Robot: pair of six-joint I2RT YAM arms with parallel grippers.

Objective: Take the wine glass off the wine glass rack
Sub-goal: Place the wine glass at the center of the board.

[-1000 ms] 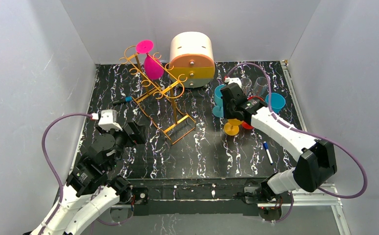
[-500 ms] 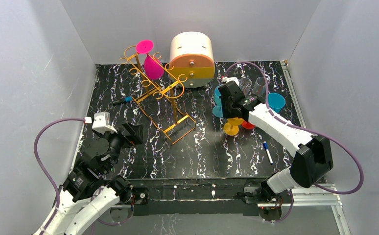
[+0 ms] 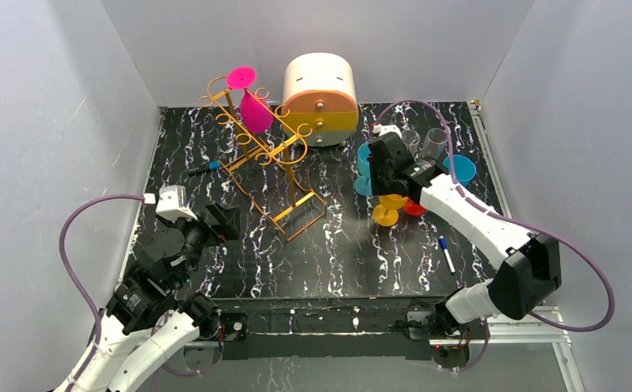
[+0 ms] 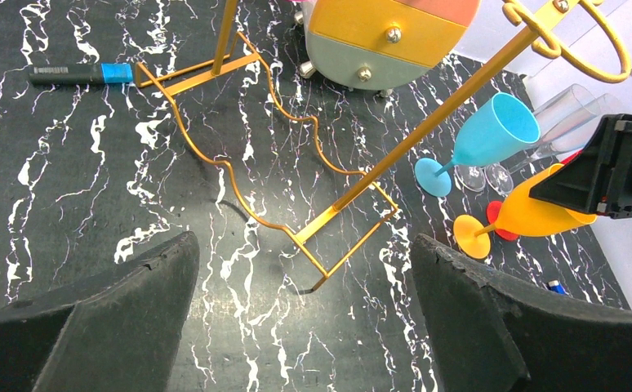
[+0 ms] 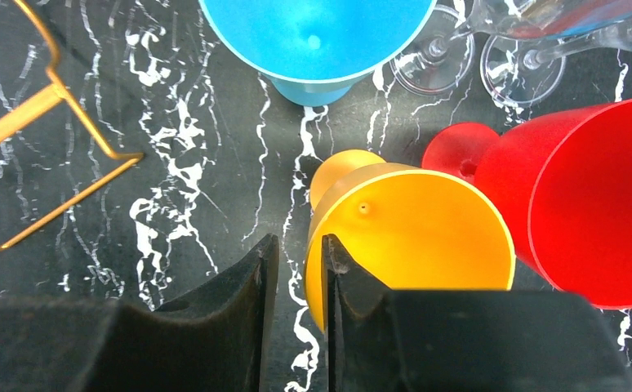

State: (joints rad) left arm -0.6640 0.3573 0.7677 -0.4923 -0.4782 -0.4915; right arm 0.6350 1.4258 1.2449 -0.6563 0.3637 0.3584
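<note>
At near left of the tabletop (image 3: 337, 261), holding the left tool (image 4: 304, 239) fully released, pointing toward the wine glass rack (image 4: 411, 140). Beyond it, hanging high on that rack (foot up, bowl down, long axis near upright): the pink wine glass (image 3: 255, 110), well apart from both tools. At right, hovering the right tool (image 5: 300, 242), jaws narrowly parted about an orange glass (image 5: 411, 237) rim, gripping or not being impossible to tell. Judging the left arm nearer.
</note>
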